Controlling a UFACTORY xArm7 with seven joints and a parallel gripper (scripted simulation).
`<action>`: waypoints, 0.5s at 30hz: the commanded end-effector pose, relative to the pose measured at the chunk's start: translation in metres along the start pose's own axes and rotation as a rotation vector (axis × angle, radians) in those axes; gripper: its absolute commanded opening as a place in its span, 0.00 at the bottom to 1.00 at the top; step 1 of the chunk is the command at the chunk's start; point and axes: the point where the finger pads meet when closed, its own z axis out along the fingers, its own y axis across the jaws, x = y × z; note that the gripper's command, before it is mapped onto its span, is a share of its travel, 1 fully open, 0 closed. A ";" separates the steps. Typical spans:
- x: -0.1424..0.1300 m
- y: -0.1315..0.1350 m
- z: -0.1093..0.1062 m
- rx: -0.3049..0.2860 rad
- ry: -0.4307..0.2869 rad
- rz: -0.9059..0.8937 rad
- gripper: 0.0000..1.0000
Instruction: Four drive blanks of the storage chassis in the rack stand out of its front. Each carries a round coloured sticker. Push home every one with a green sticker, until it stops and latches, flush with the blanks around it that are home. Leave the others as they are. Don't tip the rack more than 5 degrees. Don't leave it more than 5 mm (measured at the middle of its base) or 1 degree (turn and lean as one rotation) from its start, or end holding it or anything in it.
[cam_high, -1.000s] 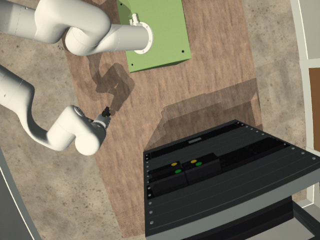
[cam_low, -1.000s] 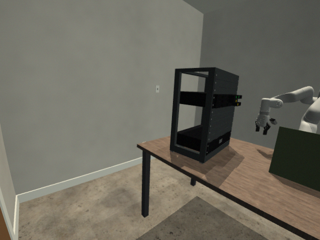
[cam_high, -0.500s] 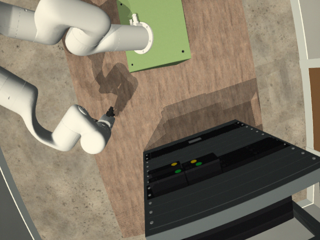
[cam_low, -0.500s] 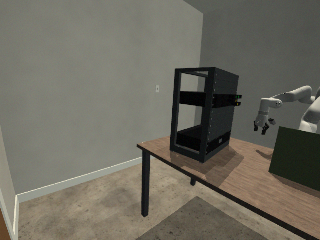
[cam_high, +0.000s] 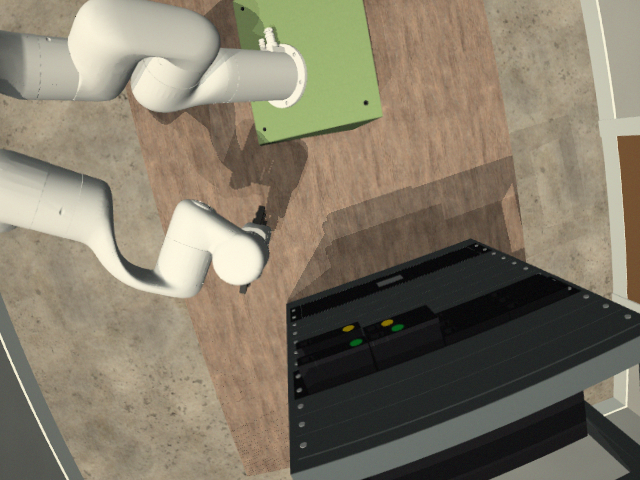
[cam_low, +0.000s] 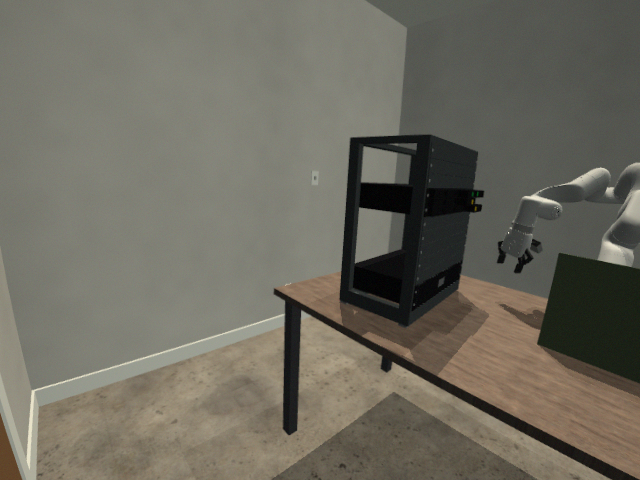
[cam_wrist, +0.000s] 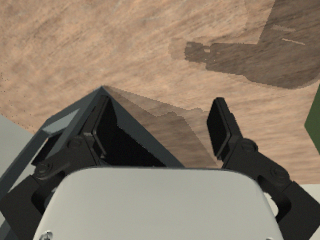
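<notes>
fingers spread, short of the rack front

hanging above the bench (cam_low: 465, 351), pointing down, off the front of the rack (cam_low: 413, 227) and well apart from it. gripper (cam_low: 518, 256) wide open, fingers spread with nothing between them. seen through the wrist view: wood grain, the arm's shadow and one dark lower corner of the rack beneath the left finger.

standing upright near the bench's end, front turned toward the arm. storage chassis (cam_high: 372, 341) set in the upper half, with four blanks proud of its face. from the top view: two blanks with green stickers, one (cam_high: 355, 342) on the left and one (cam_high: 397, 327) on the right, and two with yellow stickers (cam_high: 347, 327) beside them. none touched by the fingers.

green box (cam_high: 310, 67) resting on the bench under the arm's base.
</notes>
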 end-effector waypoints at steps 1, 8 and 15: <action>-0.042 0.013 0.001 0.065 -0.032 -0.077 1.00; -0.087 0.044 0.002 0.148 -0.073 -0.192 1.00; -0.129 0.092 0.006 0.285 -0.118 -0.368 1.00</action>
